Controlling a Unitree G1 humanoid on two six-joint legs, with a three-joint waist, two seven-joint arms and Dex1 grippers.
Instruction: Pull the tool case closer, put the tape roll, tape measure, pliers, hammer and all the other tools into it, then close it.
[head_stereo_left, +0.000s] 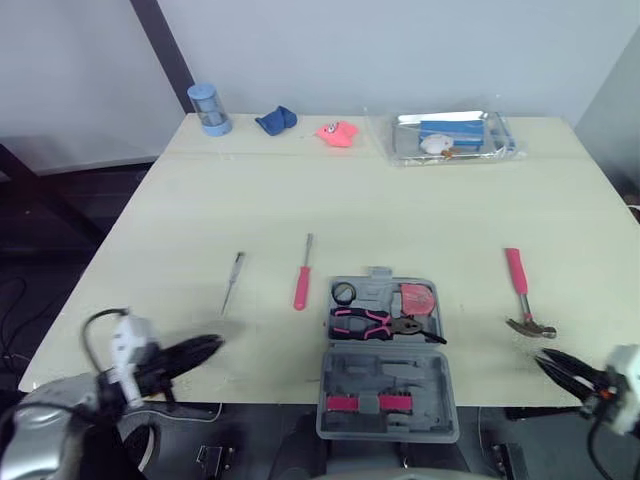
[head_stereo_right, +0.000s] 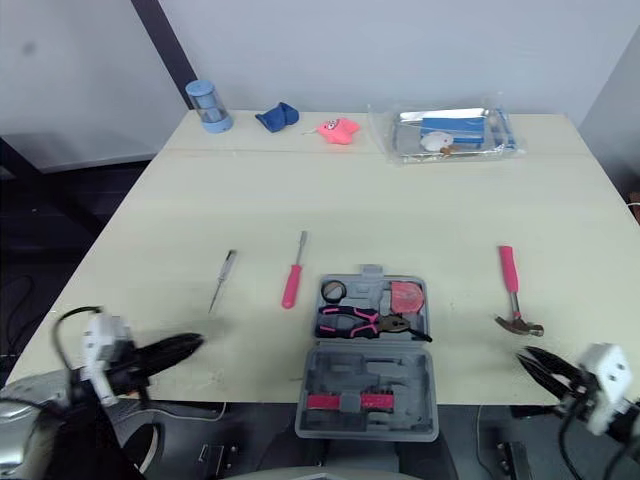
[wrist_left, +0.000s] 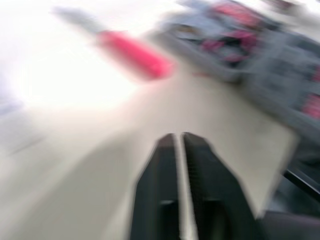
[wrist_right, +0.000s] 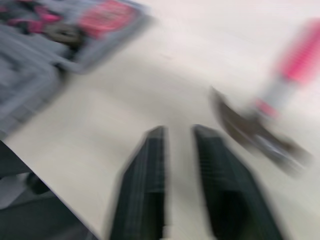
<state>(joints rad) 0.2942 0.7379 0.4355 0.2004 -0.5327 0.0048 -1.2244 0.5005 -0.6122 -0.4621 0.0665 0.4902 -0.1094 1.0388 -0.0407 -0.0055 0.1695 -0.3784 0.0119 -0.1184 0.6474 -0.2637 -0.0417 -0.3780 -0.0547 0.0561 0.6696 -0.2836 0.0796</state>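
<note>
The grey tool case (head_stereo_left: 352, 376) lies open at the table's near edge. Its tray holds a black tape roll (head_stereo_left: 343, 293), a pink tape measure (head_stereo_left: 417, 297) and pink-handled pliers (head_stereo_left: 385, 324). On the table to the right of the case lies a pink-handled hammer (head_stereo_left: 520, 292). To the case's left lie a pink screwdriver (head_stereo_left: 303, 281) and a thin grey screwdriver (head_stereo_left: 233, 280). My left gripper (head_stereo_left: 213, 344) is shut and empty near the front left edge, pointing toward the case. My right gripper (wrist_right: 177, 131) is open just short of the hammer head (wrist_right: 260, 132).
Along the far edge stand a blue cylinder (head_stereo_left: 208, 108), a blue cloth (head_stereo_left: 275, 120), a pink object (head_stereo_left: 337, 133) and a clear plastic box (head_stereo_left: 450, 137) with small items. The case lid hangs over the front table edge (head_stereo_left: 250, 392).
</note>
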